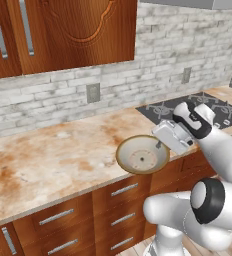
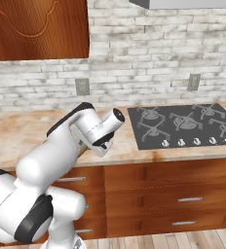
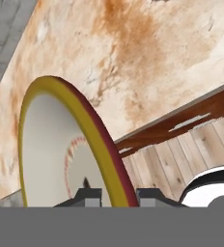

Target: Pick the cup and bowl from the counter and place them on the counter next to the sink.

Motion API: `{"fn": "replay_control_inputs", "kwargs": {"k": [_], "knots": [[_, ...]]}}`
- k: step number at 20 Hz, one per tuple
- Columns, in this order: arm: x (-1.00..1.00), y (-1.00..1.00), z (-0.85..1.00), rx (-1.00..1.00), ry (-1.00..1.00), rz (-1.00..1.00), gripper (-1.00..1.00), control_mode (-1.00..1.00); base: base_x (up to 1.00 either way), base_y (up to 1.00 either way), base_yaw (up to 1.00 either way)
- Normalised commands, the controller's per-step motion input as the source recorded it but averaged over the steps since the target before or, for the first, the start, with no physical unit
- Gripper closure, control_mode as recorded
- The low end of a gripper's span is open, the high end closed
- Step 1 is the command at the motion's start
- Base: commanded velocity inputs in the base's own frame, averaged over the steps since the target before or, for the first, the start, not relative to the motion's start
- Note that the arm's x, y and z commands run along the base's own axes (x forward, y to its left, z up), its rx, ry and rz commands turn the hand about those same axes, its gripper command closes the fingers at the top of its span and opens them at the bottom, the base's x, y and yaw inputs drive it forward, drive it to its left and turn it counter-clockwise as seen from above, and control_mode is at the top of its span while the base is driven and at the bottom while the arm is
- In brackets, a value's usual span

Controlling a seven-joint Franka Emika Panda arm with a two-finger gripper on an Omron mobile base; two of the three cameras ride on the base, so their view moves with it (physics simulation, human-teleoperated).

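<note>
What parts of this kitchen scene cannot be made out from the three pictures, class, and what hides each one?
- Left base view: the bowl's right rim, covered by the gripper.
- Right base view: the bowl, behind the arm.
- Hand view: the bowl's lower part, covered by the gripper's grey body.
- Left base view: the stovetop's near left corner, hidden by the arm.

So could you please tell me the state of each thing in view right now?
bowl: upright, rim pinched by the gripper, at the counter's front edge
gripper: shut on the bowl's rim
counter: bare to the bowl's left
stovetop: no flame, no pots
</note>
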Motion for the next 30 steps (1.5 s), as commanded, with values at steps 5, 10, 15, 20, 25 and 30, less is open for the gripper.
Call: {"fn": "replay_control_inputs", "kwargs": {"k": [5,10,15,20,25,30], "knots": [[0.0,0.0,0.0,0.06,0.04,-0.08,1.0,-1.0,0.0,0.0,0.0],[0.0,0.0,0.0,0.01,0.09,-0.13,1.0,-1.0,0.0,0.0,0.0],[0.0,0.01,0.0,0.0,0.0,0.0,1.0,-1.0,0.0,0.0,0.0],[0.0,0.0,0.0,0.0,0.0,0.0,1.0,-1.0,0.0,0.0,0.0],[0.0,0.0,0.0,0.0,0.0,0.0,1.0,1.0,-0.06,-0.09,-0.03],[0.0,0.0,0.0,0.0,0.0,0.0,1.0,1.0,-0.43,-0.36,-0.16]]}}
